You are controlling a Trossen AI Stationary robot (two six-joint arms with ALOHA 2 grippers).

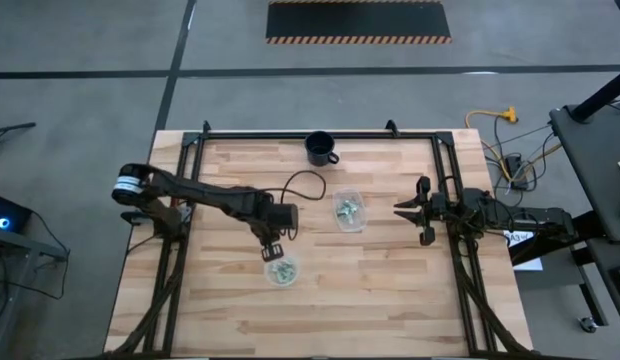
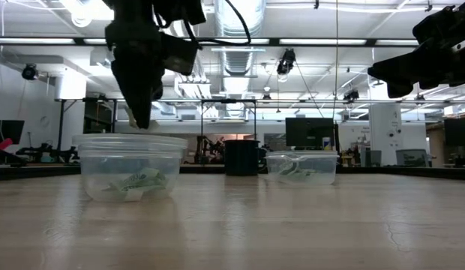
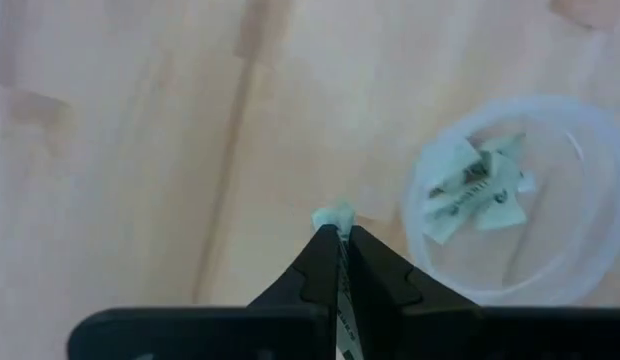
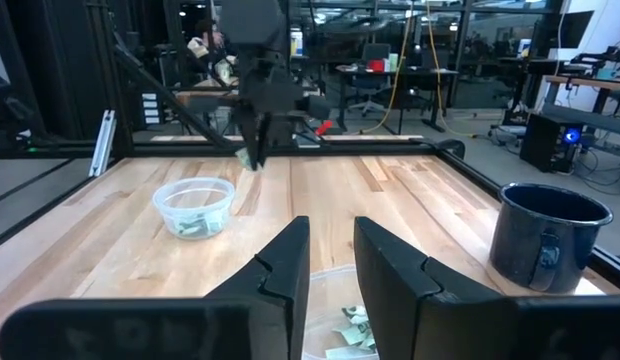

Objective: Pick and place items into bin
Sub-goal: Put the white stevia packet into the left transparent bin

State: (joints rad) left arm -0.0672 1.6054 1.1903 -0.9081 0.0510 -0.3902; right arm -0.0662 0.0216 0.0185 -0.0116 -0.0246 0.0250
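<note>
My left gripper (image 1: 272, 250) hangs just beside and above the rim of a round clear tub (image 1: 282, 270), shut on one small light-green wrapped piece (image 3: 335, 215). A few more such pieces (image 3: 477, 187) lie on the tub's floor. A second clear tub, squarish (image 1: 349, 211), sits toward the table's middle with wrapped pieces (image 4: 350, 328) in it. My right gripper (image 1: 408, 209) waits mostly shut at the table's right side, pointing at that squarish tub and touching nothing. My left gripper pinches the wrapped piece between its two fingers from above, pointing down. Only the piece's lower tip (image 3: 337, 213) sticks out past the fingertips (image 3: 312, 262). The piece is lifted clear, above the tabletop next to the round tub's rim (image 2: 131, 139).
A black mug (image 1: 321, 148) stands near the table's far edge, behind the two tubs. A black cable (image 1: 300, 180) loops over the wood near the left arm. A dark metal frame (image 1: 320, 134) runs around the table. Bare wood lies along the near side.
</note>
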